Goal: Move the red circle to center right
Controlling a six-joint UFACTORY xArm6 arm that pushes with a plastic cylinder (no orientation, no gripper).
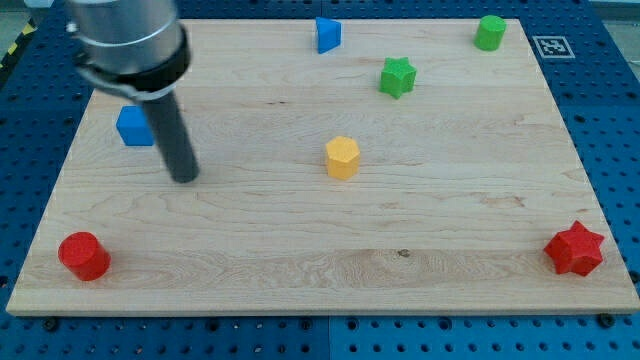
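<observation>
The red circle, a short red cylinder, sits near the bottom left corner of the wooden board. My tip rests on the board at the upper left, well above and to the right of the red circle and not touching it. The rod rises from the tip to the arm's grey body at the view's top left. A blue cube lies just left of the rod, partly behind it.
A yellow hexagon sits mid-board. A green star and a green cylinder lie at the top right, a blue wedge-like block at top centre. A red star sits at the bottom right corner.
</observation>
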